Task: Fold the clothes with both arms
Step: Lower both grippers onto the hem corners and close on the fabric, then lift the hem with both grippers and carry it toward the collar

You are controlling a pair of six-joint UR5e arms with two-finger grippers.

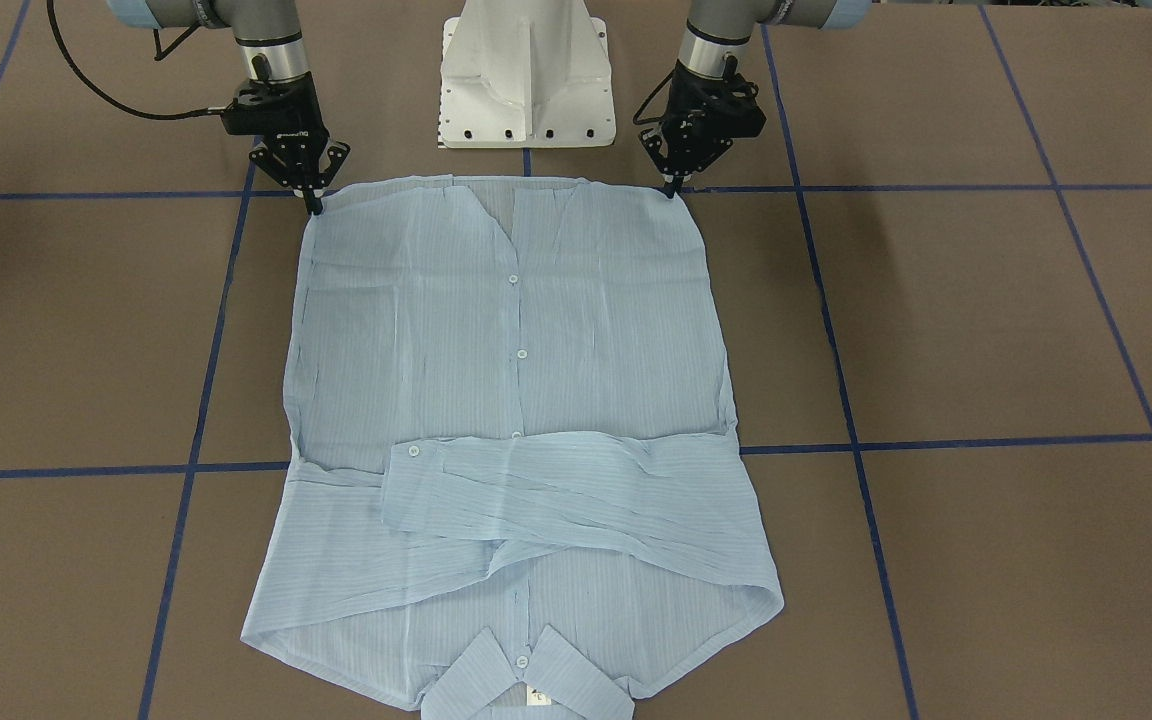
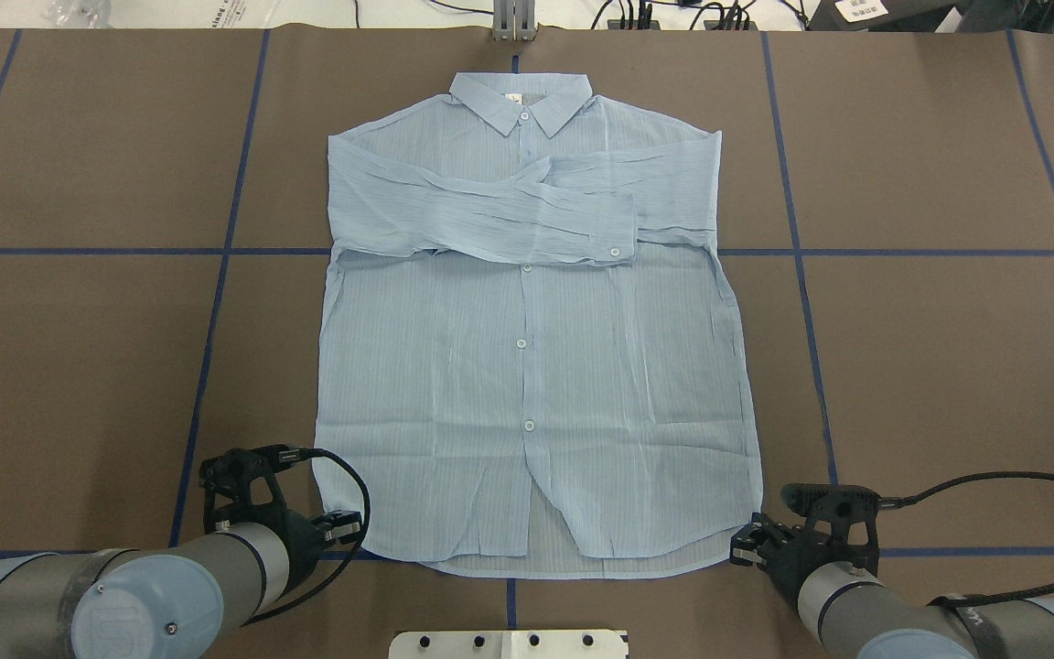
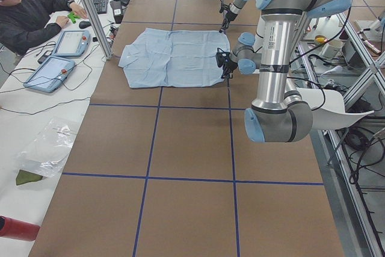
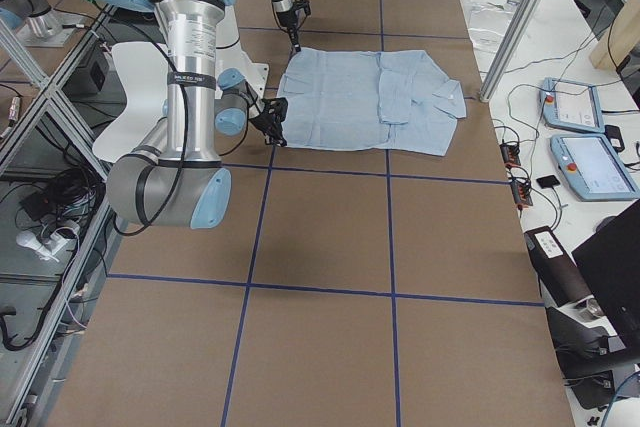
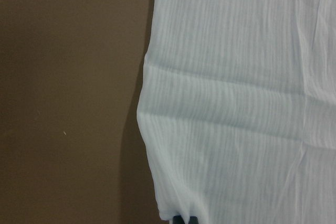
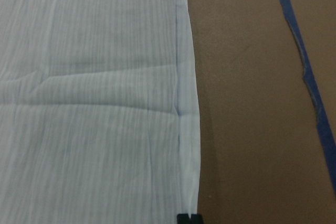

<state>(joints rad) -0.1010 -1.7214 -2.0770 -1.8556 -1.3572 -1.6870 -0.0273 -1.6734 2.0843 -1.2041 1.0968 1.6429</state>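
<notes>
Collar [image 1: 521,680] farthest, shirt [image 1: 516,350] flat on bench [image 1: 986,330]; left end effector [image 1: 674,190] and right end effector [image 1: 314,207] each clenched on a hem corner.

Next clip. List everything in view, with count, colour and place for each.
shirt: one, light blue, flat and buttoned on the table, collar away from the robot, both sleeves folded across the chest.
table: one, brown top.
tape lines: several, blue, a grid on the table.
pedestal base: one, white, between the arms.
operator: one, dark top, seated at the side bench.
tablets: two, pale blue, on that bench.
left gripper: one, black, shut on the shirt's hem corner.
right gripper: one, black, shut on the other hem corner.
</notes>
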